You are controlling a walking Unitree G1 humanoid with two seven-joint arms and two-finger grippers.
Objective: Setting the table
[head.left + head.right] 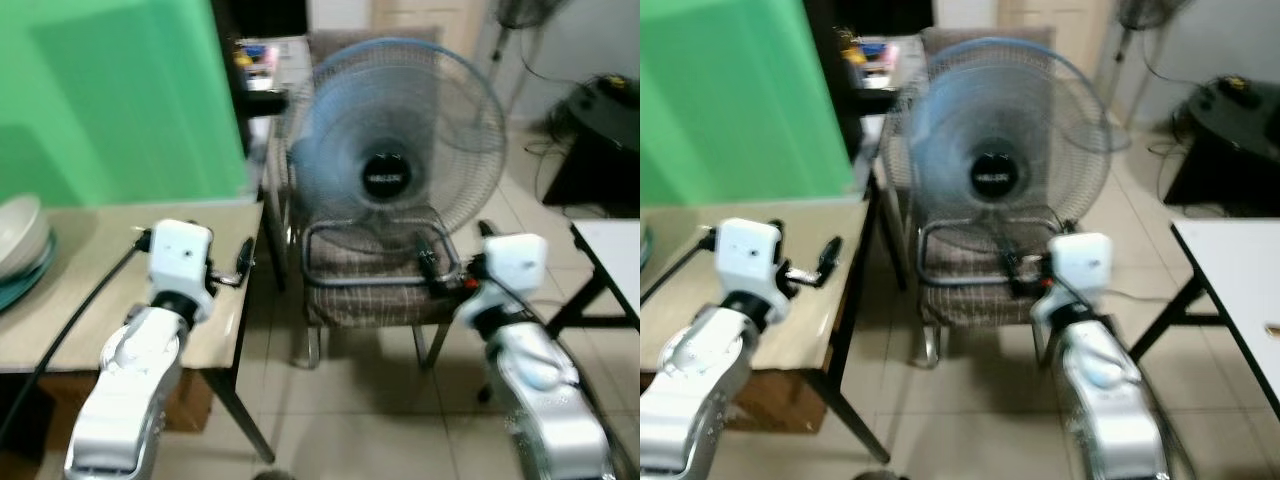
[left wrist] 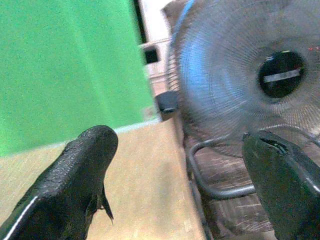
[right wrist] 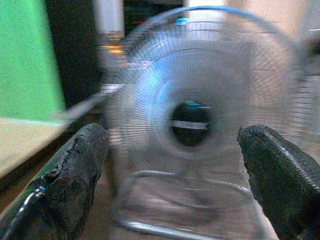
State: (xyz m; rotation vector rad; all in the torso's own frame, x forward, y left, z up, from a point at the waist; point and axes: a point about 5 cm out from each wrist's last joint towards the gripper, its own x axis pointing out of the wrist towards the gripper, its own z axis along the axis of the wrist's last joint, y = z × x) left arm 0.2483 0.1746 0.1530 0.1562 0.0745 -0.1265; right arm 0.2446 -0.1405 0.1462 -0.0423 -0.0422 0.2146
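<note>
White bowls (image 1: 20,235) sit stacked on the beige table (image 1: 100,300), well left of the fan (image 1: 390,150). Left gripper (image 2: 175,180) hovers over the table's edge beside the fan, fingers spread, empty. Right gripper (image 3: 175,185) faces the fan directly, fingers spread, empty.

Even, bright indoor light, no hard shadows; soft shade under the table (image 1: 120,330) & chair (image 1: 370,300). Both eye views slightly soft w/ motion blur. Right wrist view worst: fan (image 3: 200,110) smeared sideways. Left wrist view: fingers (image 2: 75,185) close-up, fairly sharp, bkgd hazy. Green panel (image 1: 110,90) flat, no glare.
</note>
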